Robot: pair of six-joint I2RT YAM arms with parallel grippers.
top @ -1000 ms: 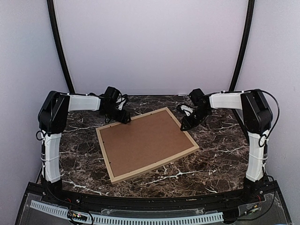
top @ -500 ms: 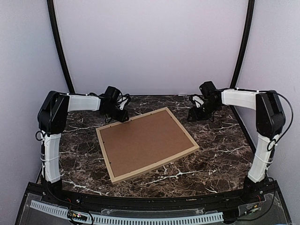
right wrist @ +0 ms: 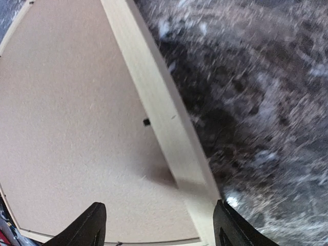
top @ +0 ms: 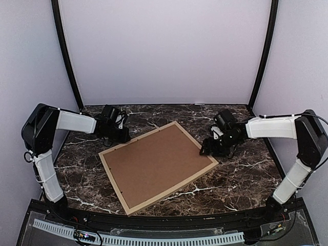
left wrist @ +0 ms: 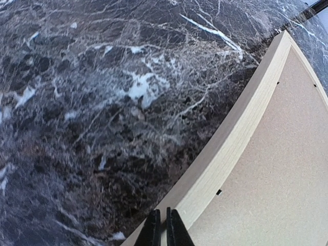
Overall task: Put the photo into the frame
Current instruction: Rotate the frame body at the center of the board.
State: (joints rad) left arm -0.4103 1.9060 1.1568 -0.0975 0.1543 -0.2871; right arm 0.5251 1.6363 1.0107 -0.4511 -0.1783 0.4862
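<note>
Pincers from above first: left pincer [top: 121, 136] low at the far-left edge of the frame [top: 173, 187], right pincer [top: 207, 149] low at its right corner, both too small and dark here to tell wide from narrow. Frame flat on the table [top: 246, 174], askew, back side up, between the two arms. Thin rim of pale raw wood, a plain rectangle, around a matte brown board [top: 156, 164]. Dark brown marble-look tabletop with white veins.

From the left wrist: left pincer [left wrist: 161, 230] drawn narrow, its slim black fingers [left wrist: 152, 233] nearly together with only a hairline slit and nothing seen between. Tips over the outer edge of the rim [left wrist: 230, 148]. Pale wood, smooth, square-cut outer face. Board [left wrist: 279, 179] beige-brown and finely speckled, like pressed fibre. Small dark notch [left wrist: 219, 192] at the rim's inner edge.

From the right wrist, blurred: right pincer [right wrist: 161, 224] spread wide, holding nothing. One black finger [right wrist: 95, 225] over the board [right wrist: 66, 118], the other just past the rim [right wrist: 154, 102], over the marble [right wrist: 256, 102]. Pale rail between them, near the corner; contact not clear.
</note>
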